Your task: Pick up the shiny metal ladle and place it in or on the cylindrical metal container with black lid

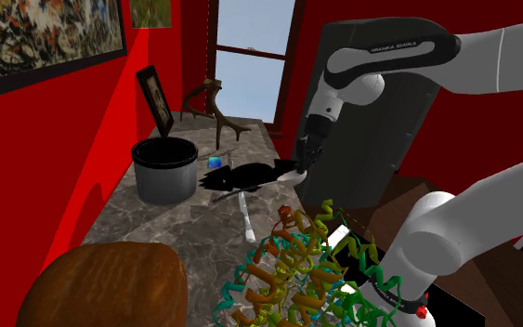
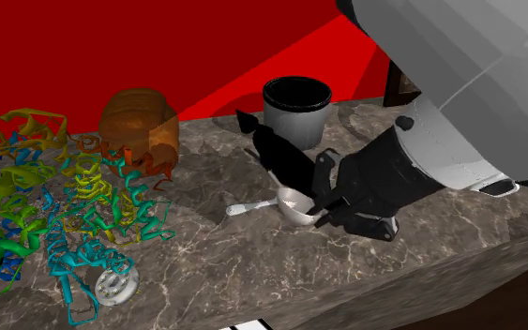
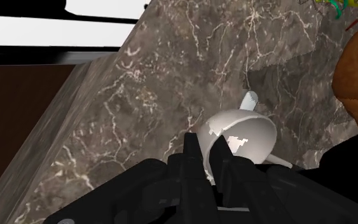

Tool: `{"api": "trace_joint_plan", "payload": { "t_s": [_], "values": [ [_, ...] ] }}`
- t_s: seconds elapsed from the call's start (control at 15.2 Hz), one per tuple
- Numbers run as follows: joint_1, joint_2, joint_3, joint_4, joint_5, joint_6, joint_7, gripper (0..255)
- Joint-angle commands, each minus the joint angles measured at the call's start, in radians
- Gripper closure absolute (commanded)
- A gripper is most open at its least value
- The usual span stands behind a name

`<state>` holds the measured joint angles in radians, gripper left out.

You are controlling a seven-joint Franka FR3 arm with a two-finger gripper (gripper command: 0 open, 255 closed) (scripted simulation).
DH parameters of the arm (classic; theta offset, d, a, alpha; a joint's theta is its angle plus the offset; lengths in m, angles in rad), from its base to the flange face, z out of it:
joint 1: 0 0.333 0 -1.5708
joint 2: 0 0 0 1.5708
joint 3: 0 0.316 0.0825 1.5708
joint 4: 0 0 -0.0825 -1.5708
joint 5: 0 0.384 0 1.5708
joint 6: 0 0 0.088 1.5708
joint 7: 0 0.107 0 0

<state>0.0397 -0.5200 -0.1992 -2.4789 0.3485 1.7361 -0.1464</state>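
We see a white arm of rounded, glossy links with dark joints, one dark band carrying pale lettering. It ends in a blocky, all-black gripper. A small red mark sits beside a dark ring low on the arm.

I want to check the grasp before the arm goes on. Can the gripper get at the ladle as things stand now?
Probably yes. The gripper is at the ladle, its fingers seem to clasp the bowl's rim between them, and nothing else stands in the way.
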Motion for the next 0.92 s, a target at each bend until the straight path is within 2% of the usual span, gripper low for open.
{"api": "trace_joint_plan", "payload": {
  "t_s": [0.0, 0.86],
  "values": [
    [-0.001, -0.008, 0.0, 0.023, -0.002, -0.029, 0.011, 255],
    [0.004, -0.025, 0.001, 0.181, -0.006, -0.189, 0.077, 255]
  ]
}}
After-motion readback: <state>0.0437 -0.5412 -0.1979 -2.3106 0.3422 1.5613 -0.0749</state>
